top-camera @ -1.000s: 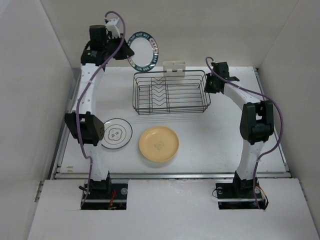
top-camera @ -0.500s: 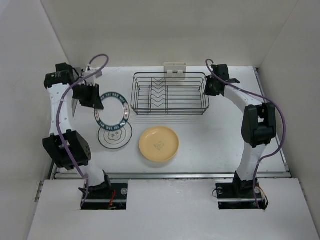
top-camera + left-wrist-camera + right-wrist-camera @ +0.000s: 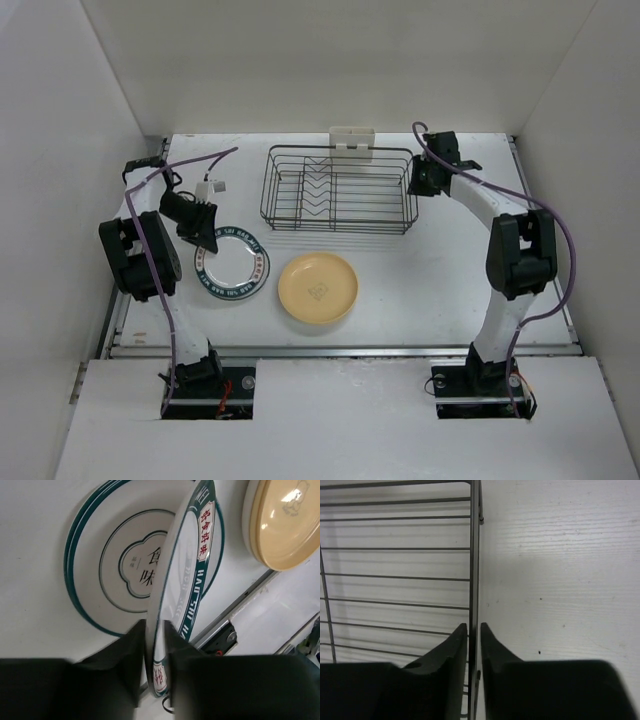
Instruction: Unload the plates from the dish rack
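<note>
We see the left gripper [image 3: 155, 630] pinching the green-lettered plate [image 3: 202, 545] by its rim at the bottom centre of the left wrist view, one finger on each face. The plate stands on edge, running up the frame from the jaws and leaning toward the upper right. At the upper left the line-drawing plate [image 3: 125, 565] lies flat on the table [image 3: 420, 290], directly under it; so we judge the coming move to be a tip that way, stacking one plate on the other. The yellow plate [image 3: 285, 520] lies apart at the upper right; in the top view the dish rack [image 3: 340, 149] shows no plate between its dividers. The right gripper [image 3: 474, 630] sits at the rack's right end, its fingers nearly together about a rim wire running straight up the frame; we cannot tell whether they press it.
</note>
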You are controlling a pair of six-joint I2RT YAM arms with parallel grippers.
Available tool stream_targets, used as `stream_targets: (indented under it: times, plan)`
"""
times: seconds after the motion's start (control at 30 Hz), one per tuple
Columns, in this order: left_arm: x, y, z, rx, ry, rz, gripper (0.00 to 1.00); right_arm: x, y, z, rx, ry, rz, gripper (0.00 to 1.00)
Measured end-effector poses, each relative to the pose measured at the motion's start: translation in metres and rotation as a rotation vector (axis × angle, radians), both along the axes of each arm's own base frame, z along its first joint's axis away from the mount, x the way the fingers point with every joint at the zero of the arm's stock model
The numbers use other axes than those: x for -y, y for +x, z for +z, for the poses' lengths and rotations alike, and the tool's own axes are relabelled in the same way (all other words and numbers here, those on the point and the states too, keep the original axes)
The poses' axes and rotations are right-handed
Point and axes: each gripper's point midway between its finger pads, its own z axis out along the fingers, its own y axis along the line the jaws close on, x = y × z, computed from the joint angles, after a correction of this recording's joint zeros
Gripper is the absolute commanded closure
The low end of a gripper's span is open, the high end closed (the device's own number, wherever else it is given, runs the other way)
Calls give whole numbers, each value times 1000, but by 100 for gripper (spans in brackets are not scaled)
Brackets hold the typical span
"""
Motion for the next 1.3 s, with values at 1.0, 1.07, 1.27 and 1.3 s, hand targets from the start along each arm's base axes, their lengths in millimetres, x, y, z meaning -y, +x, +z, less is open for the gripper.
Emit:
stream_targets:
  times: [1.0, 1.07, 1.27, 1.3]
  plan:
    - [-17, 11, -11, 106, 390, 21, 23, 2, -61, 150, 278, 25, 9, 29]
    - [-23, 20, 14, 199, 418, 128, 15, 3, -75, 164, 299, 38, 4, 23]
    - [-63, 16, 150, 629, 587, 546, 0, 18, -125, 219, 403, 87, -67, 14]
    - [-71, 9, 169, 683, 619, 613, 0, 24, -135, 230, 429, 91, -99, 14]
